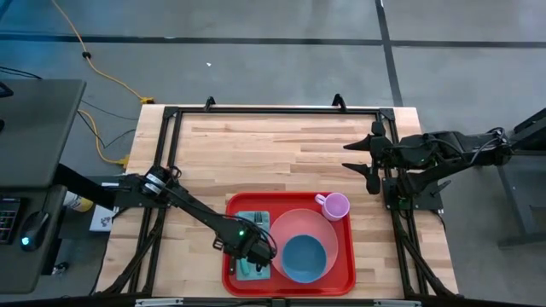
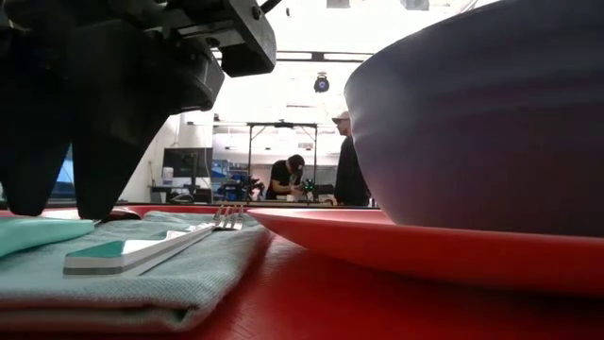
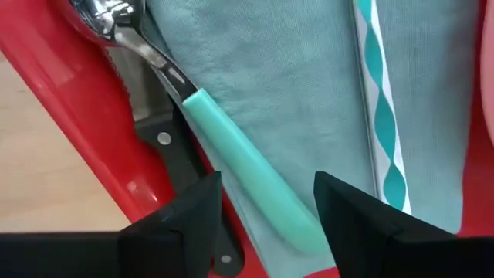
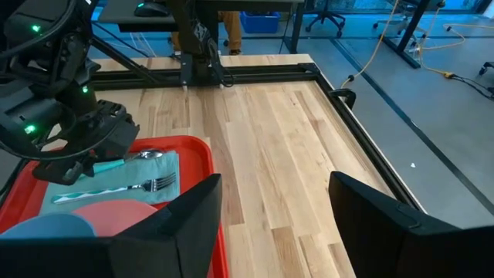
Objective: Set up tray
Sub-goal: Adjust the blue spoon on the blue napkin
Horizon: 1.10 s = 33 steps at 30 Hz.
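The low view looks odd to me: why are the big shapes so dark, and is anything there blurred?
Low view: bright room lights behind leave the left gripper and bowl as dark shapes, both soft from closeness; the fork is sharper. Left wrist view: glare on the spoon.

You are looking down on a light wooden table top edged by a black metal frame, standing on a grey concrete floor crossed by dark seam lines. A yellow cable trails over that floor. To one side you see a dark desk with a computer mouse. From table height, your view runs into a bright room where two people stand among benches, near a monitor.
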Each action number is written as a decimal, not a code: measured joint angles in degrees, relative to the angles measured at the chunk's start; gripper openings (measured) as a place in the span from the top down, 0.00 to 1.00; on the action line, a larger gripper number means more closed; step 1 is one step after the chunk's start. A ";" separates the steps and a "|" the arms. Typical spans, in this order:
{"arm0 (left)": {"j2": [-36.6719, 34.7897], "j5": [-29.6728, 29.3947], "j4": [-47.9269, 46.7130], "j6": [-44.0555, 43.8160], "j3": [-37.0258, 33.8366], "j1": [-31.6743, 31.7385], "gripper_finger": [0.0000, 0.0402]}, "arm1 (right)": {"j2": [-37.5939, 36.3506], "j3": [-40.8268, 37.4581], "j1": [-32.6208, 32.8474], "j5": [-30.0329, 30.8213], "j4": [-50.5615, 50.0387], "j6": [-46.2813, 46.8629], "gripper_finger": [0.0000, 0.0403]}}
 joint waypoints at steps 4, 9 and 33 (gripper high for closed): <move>0.00 -0.28 -0.02 0.93 0.00 0.00 0.49 | 0.00 0.00 0.00 0.00 -0.11 0.00 0.46; 0.87 -0.25 -0.56 1.21 0.09 0.00 0.57 | 0.00 0.00 0.00 0.00 -0.23 0.00 0.46; 3.37 0.39 0.30 5.12 1.01 0.02 0.84 | 0.00 0.02 0.00 0.22 -0.42 0.00 0.46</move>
